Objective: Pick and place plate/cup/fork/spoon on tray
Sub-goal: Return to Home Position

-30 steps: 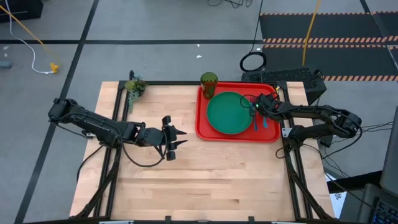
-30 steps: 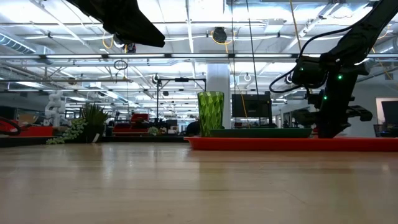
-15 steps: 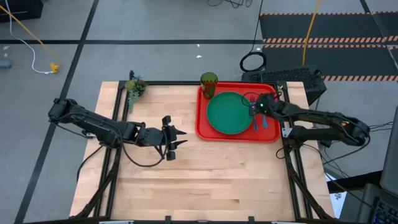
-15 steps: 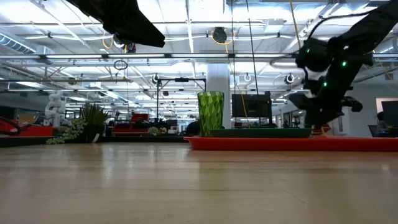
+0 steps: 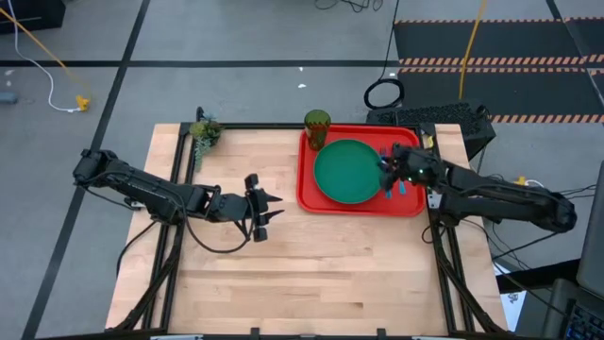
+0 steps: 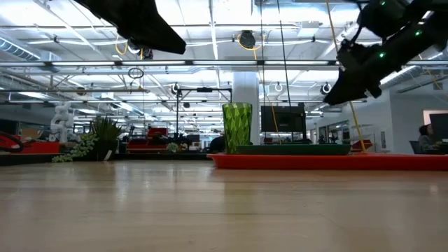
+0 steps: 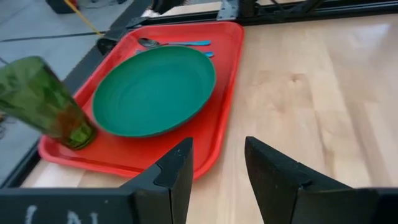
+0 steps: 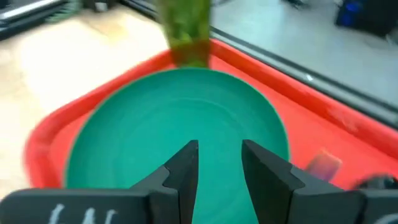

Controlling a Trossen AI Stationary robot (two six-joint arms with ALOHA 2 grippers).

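High view, near edge first: bare wooden table [image 5: 311, 274], with nothing lying on its near half.

Left gripper [image 5: 276, 208] hangs over the middle of the table, to the left of the tray [image 5: 309, 198] and pointing toward it. Left wrist view: its fingers [image 7: 175, 174] stand apart with a clear gap and nothing between them.

Tray sits at the table's far right corner. Plate [image 5: 349, 172] lies flat in it, filling most of the left and middle.

Right gripper [image 5: 387, 173] is over the tray's right part, just beside the plate's right edge. Low view puts this gripper [image 6: 348, 89] well above the tray's rim [image 6: 329, 162], touching nothing. Right wrist view: fingers [image 8: 186, 165] are parted by a narrow gap and empty, looking down on the plate [image 8: 180, 124].

Left wrist view, cutlery: spoon [image 7: 177, 43] lies on the tray floor between the plate and the right rim. It runs along that rim with its bowl toward the table's far edge. Fork [image 7: 207, 54] lies closer to the plate. Only the end of its blue handle shows past the plate's rim; the tines are hidden.

Cup [image 5: 317, 121] stands upright in the tray's far left corner, just beside the plate. Cannot tell whether the two touch.

Plant clump [image 5: 203, 130] sits at the table's far edge on the left, well apart from the tray.
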